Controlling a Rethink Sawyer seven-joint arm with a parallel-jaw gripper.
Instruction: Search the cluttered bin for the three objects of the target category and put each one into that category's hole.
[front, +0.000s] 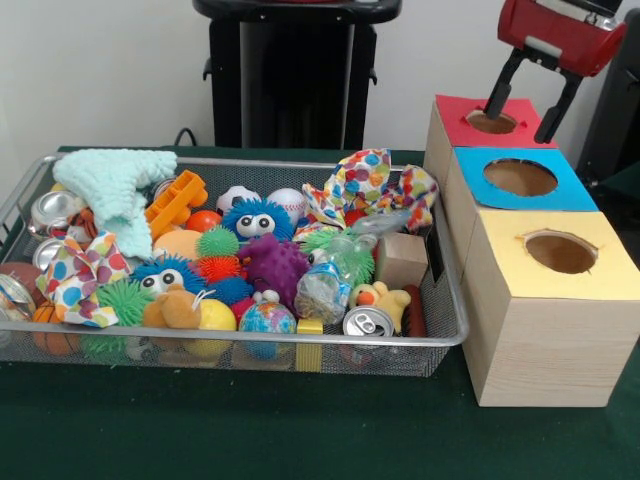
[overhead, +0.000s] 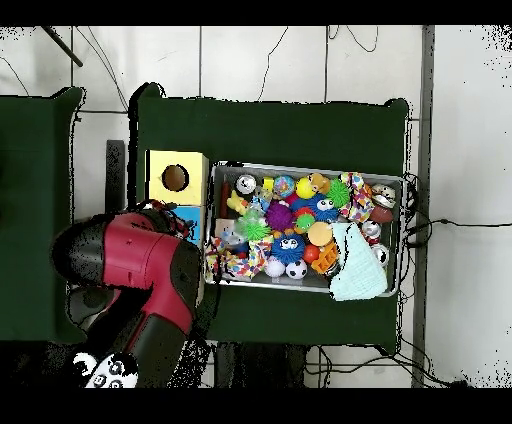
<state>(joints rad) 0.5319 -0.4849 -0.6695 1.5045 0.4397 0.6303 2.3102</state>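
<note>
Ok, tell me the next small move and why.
Probably lift the gripper clear and swing it back over the bin. Its open fingers hang empty at the red box's hole, while a clear plastic bundle lies among the toys near the bin's front.

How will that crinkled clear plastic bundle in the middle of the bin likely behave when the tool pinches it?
The plastic bundle looks like thin, wrinkled film, so it probably crushes and gives rather than staying stiff. It seems light for its size. Its glossy surface could slip between the fingers. Wedged between the purple spiky ball and a drink can, it may drag neighbours along.
</note>
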